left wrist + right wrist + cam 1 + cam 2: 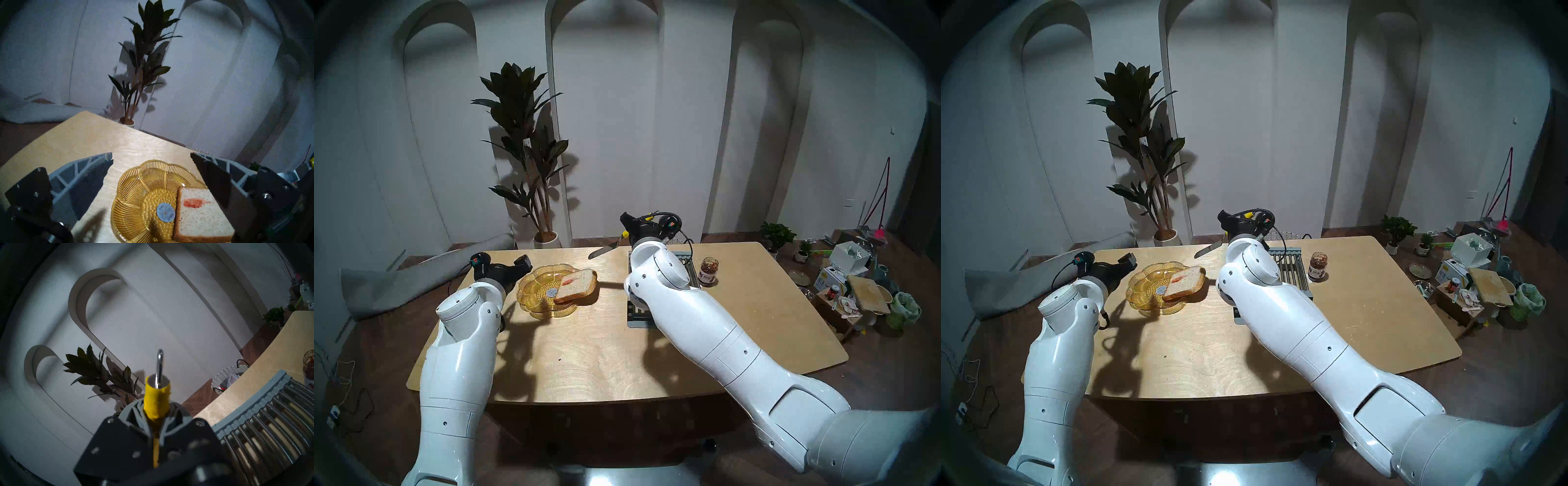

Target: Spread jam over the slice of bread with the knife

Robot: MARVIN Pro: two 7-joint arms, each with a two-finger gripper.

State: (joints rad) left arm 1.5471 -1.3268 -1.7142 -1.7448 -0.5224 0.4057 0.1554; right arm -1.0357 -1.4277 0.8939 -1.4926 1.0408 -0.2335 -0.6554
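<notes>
Above the counter (755, 315), the right gripper (157, 414) clamps the knife (605, 250); the left gripper (151, 157) gapes empty beside the bread (577, 285).

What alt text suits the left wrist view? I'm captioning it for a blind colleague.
A thick pale speckled slice of bread with a small red jam smear lies partly on a ribbed amber glass dish on a light wooden table. The left gripper's two fingers stand wide apart, holding nothing.

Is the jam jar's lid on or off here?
Off. The jam jar stands upright on the table with an open mouth, dark red jam visible inside; no lid shows anywhere near it.
</notes>
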